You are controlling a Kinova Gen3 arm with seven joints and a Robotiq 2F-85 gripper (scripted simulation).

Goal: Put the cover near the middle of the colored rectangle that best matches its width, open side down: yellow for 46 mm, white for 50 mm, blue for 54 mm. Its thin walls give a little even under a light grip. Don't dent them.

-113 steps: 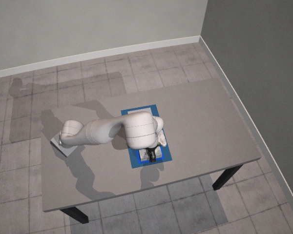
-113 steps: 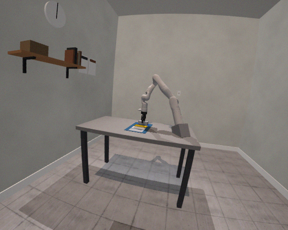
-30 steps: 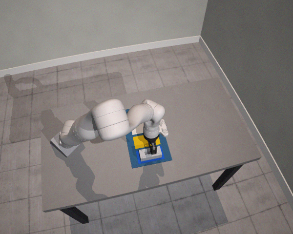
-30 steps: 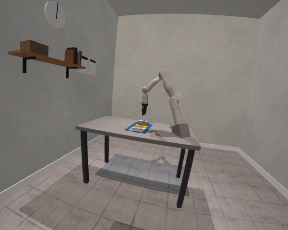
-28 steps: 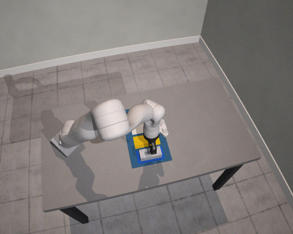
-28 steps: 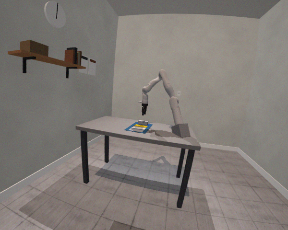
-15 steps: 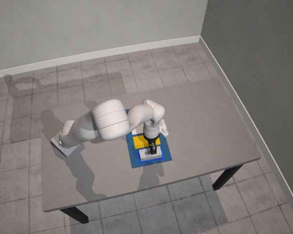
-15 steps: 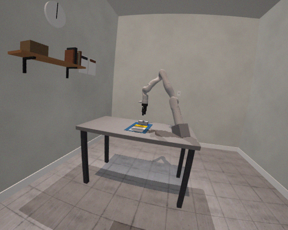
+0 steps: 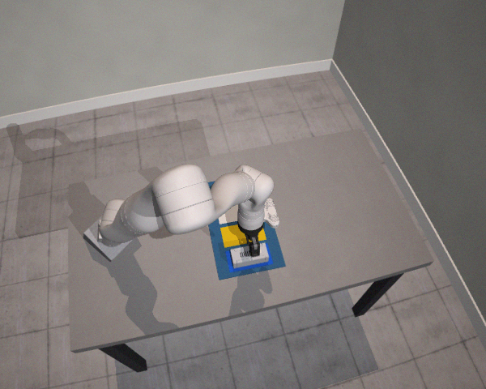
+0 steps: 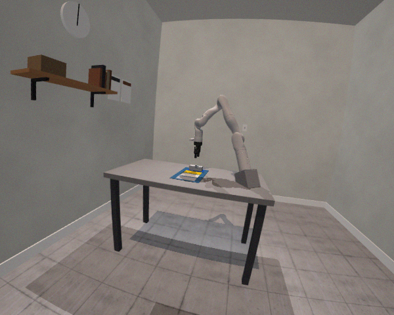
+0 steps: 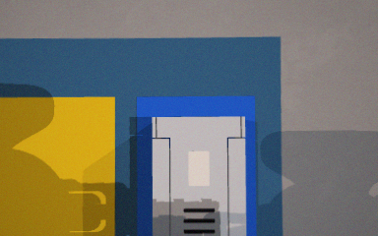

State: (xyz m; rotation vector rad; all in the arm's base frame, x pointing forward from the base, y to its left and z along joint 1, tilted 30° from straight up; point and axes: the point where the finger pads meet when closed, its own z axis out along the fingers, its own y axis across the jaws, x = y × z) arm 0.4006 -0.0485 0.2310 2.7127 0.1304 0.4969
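Observation:
The light grey cover (image 11: 199, 172) lies on the bright blue rectangle (image 11: 196, 105), its closed top facing up, with blue showing on three sides in the wrist view. It also shows in the top view (image 9: 247, 256) and the exterior view (image 10: 196, 167). The yellow rectangle (image 11: 53, 162) lies beside it, and the white rectangle (image 10: 187, 176) is mostly hidden under the arm in the top view. My gripper (image 9: 253, 246) hangs open and empty well above the cover, as the exterior view (image 10: 197, 154) shows.
The three rectangles sit on a dark blue mat (image 9: 247, 251) in the middle of a grey table (image 9: 318, 217). The arm's base (image 9: 104, 242) is mounted at the table's left end. The table's short edges are far from the mat.

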